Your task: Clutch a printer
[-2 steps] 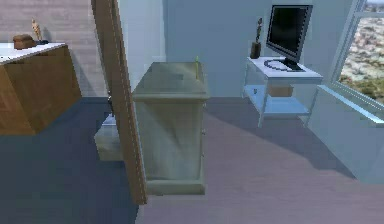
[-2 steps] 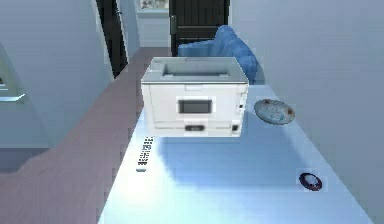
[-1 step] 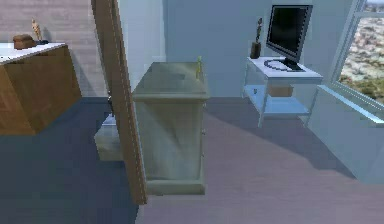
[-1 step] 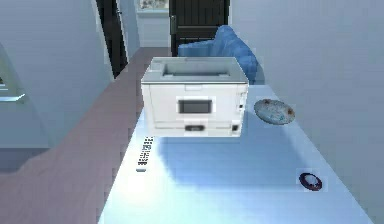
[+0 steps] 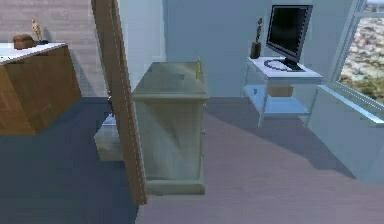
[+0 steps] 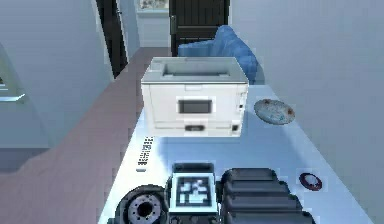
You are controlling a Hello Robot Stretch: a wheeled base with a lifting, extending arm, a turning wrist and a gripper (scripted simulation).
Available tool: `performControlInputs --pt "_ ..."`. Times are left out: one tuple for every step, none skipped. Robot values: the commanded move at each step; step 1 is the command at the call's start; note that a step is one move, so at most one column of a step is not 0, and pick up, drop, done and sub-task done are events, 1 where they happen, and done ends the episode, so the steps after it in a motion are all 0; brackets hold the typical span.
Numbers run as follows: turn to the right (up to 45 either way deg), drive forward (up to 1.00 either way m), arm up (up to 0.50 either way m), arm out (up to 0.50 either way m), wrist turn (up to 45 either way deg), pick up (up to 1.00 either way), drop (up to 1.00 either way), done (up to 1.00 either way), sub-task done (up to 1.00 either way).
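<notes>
Sitting boxy white printer (image 6: 195, 95), smooth tabletop (image 6: 272, 152)

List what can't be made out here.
Gripper: arm side view, cut by the bottom edge; whether it holds anything cannot be told.
Blue chair: arm side view, lower part hidden by the printer.
Things on the counter: forward view, too small to name.
Cabinet: forward view, left edge hidden by a wooden post.
</notes>
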Motion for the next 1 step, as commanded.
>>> performControlInputs --pt "0.0 0.00 0.00 0.40 0.0 0.00 0.00 0.00 0.00"
